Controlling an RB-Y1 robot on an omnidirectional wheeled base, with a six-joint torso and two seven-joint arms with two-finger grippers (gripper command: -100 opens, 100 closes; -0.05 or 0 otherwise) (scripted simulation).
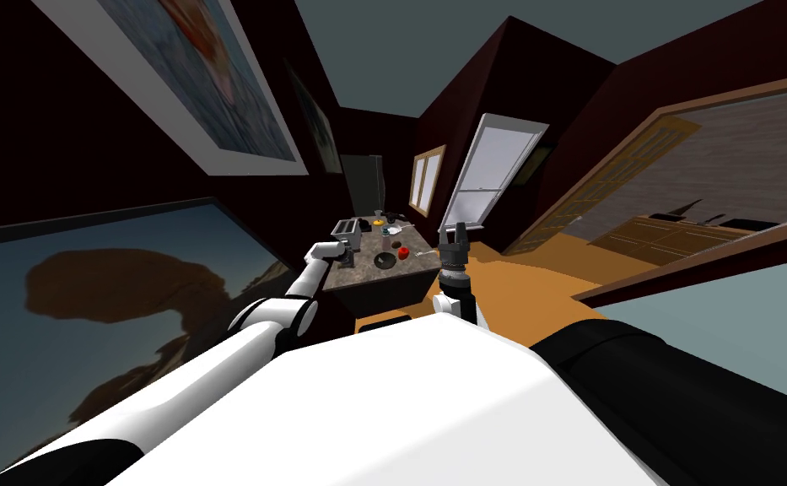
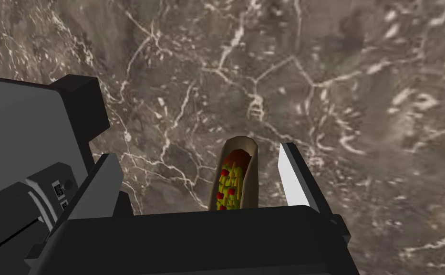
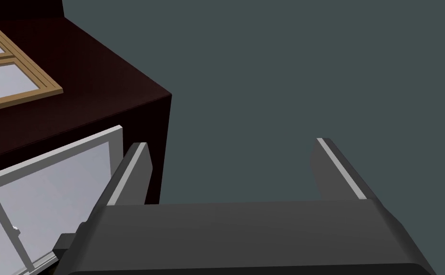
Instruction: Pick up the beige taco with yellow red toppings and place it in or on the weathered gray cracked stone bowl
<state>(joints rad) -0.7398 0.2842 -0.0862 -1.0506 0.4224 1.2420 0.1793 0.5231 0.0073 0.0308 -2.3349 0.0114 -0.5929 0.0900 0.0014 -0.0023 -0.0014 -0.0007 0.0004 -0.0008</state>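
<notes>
Left end effector [image 2: 197,155] open over the taco [image 2: 233,179], grasp not yet made.
The taco lies on the left side of the bench [image 2: 312,71], beside the toaster [image 2: 25,129]. It sits between the spread fingers, closer to one and touching neither. Its open edge faces up with the toppings showing, and its long axis runs parallel to the fingers, so closing would likely pinch the shell's two sides rather than its ends. The bowl [image 1: 385,260] sits just to the right, probably a short carry. The right end effector [image 1: 460,236], also open, points up by the bench's right edge, out of the way.
</notes>
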